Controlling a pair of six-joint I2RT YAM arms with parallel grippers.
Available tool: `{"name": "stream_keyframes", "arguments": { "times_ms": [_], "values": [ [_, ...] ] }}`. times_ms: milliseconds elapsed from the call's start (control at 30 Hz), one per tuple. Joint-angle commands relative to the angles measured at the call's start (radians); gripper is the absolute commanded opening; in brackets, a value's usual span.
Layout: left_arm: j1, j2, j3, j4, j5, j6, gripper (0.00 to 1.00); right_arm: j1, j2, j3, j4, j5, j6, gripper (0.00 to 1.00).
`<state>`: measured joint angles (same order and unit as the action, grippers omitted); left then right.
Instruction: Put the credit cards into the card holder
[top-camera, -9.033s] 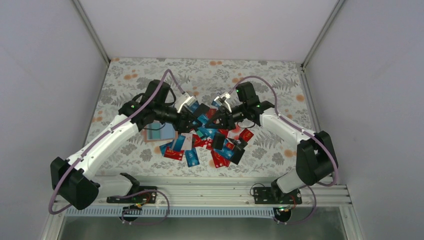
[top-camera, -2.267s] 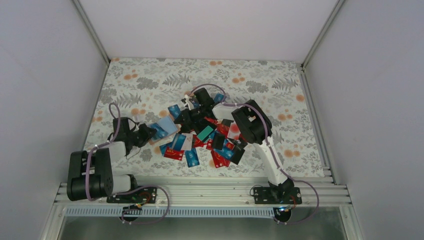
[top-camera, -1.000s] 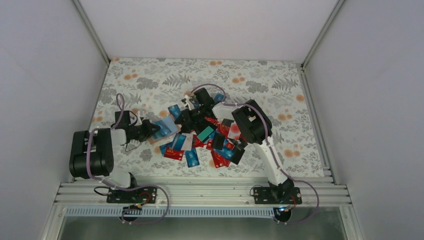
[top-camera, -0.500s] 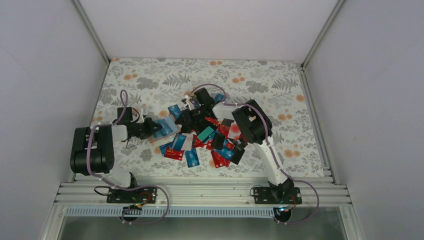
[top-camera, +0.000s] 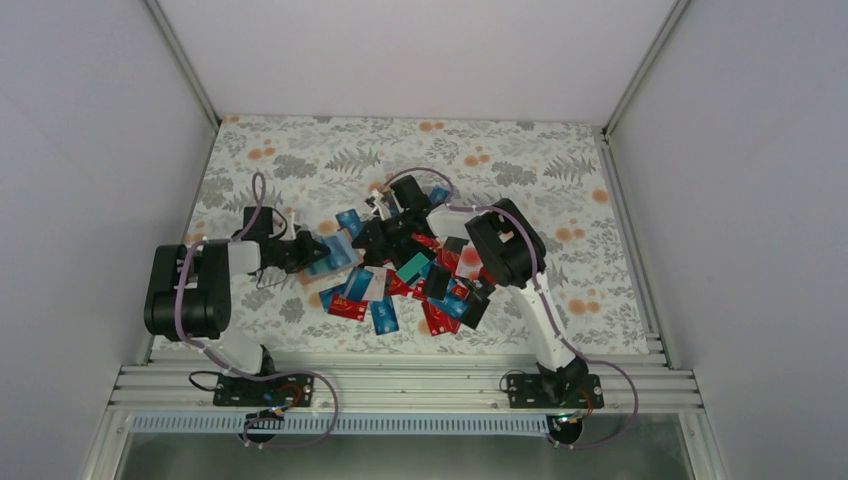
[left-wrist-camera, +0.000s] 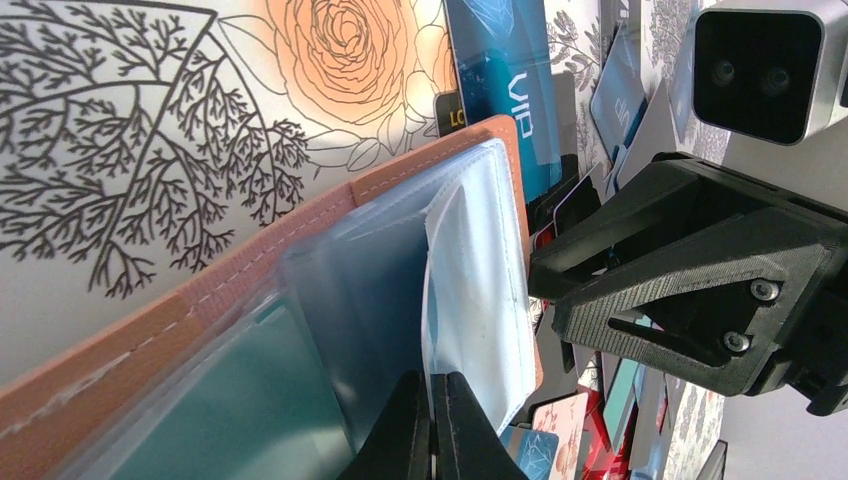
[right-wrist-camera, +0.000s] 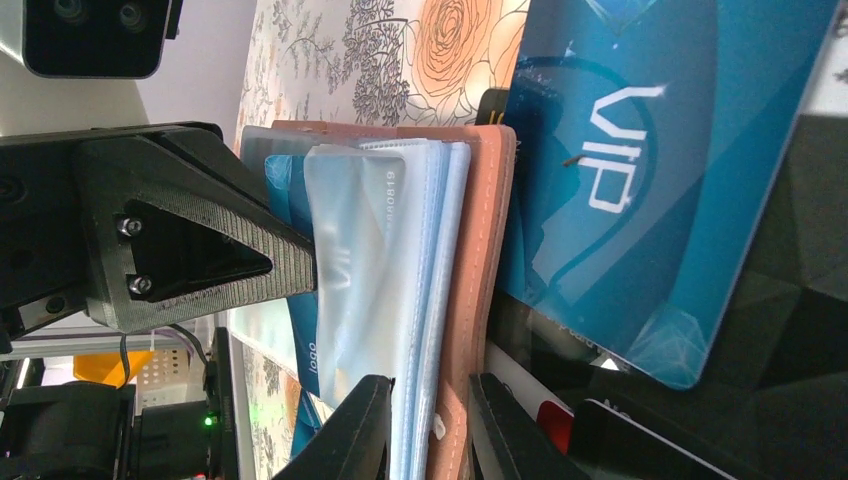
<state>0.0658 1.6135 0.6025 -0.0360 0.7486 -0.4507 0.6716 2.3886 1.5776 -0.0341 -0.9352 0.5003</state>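
Left wrist view shows the left gripper (left-wrist-camera: 432, 388) clenched on a sleeve (left-wrist-camera: 470, 290) of the holder (left-wrist-camera: 250, 272), the right gripper (right-wrist-camera: 428, 402) clamping its edge between the jaws, and, I judge, most cards (top-camera: 385, 314) lie beyond, not yet filed.

The credit cards (top-camera: 385, 315) crowd the middle of the tabletop (top-camera: 560, 180); the left claw (left-wrist-camera: 432, 430) and right claw (right-wrist-camera: 428, 430) meet nose to nose on the card holder (left-wrist-camera: 300, 230), both pinching it, leaving no way between; open tabletop lies along the far edge and right side.
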Motion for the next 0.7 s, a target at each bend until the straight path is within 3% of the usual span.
{"name": "stream_keyframes", "arguments": {
  "times_ms": [0, 167, 400, 667],
  "values": [
    [-0.024, 0.045, 0.019, -0.045, -0.049, 0.034, 0.03, 0.002, -0.013, -0.044, -0.039, -0.003, -0.011, 0.22],
    [-0.04, 0.064, 0.047, -0.061, -0.05, 0.037, 0.06, 0.002, -0.022, -0.062, -0.029, -0.011, -0.009, 0.22],
    [-0.084, 0.078, 0.077, -0.089, -0.082, 0.041, 0.21, 0.003, -0.026, -0.084, -0.014, -0.013, -0.005, 0.21],
    [-0.125, 0.081, 0.13, -0.151, -0.15, 0.028, 0.25, 0.002, -0.042, -0.102, -0.004, -0.017, -0.005, 0.21]
  ]
}}
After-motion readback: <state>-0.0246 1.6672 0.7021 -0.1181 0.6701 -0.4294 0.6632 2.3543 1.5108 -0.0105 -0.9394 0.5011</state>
